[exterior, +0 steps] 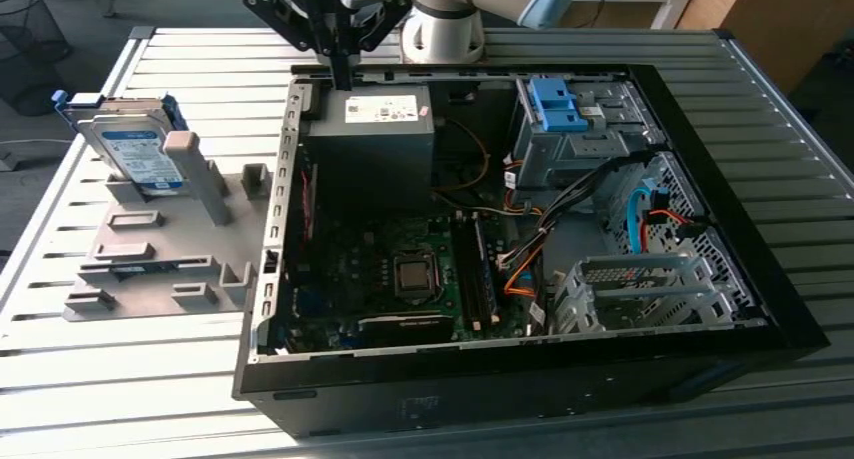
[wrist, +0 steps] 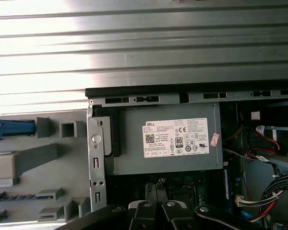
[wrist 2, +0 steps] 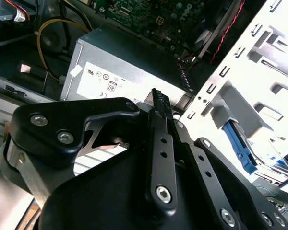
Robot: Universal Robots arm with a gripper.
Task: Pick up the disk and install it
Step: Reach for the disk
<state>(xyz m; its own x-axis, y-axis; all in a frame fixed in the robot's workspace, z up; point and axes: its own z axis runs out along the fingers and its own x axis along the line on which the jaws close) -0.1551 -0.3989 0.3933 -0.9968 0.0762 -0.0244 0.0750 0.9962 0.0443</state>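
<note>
The disk (exterior: 134, 149), a silver drive with a white-and-blue label and blue frame, leans upright in the grey holder (exterior: 160, 249) on the exterior view's left, outside the computer case (exterior: 534, 379). My gripper (exterior: 343, 77) hangs over the case's far edge, just above the grey power-supply box (exterior: 376, 129), well apart from the disk. Its fingers are pressed together with nothing between them, as both wrist views show (wrist 2: 157, 98) (wrist: 156, 208). A blue edge of the disk's frame (wrist: 12, 128) shows beside the holder in the first wrist view.
The case lies open on a slatted metal table (exterior: 187, 54), with motherboard (exterior: 400, 269), cables and a bare blue bracket (exterior: 554, 104) on the drive cage. An empty metal cage (exterior: 641, 289) sits at the near right. The arm's base (exterior: 441, 29) stands behind the case.
</note>
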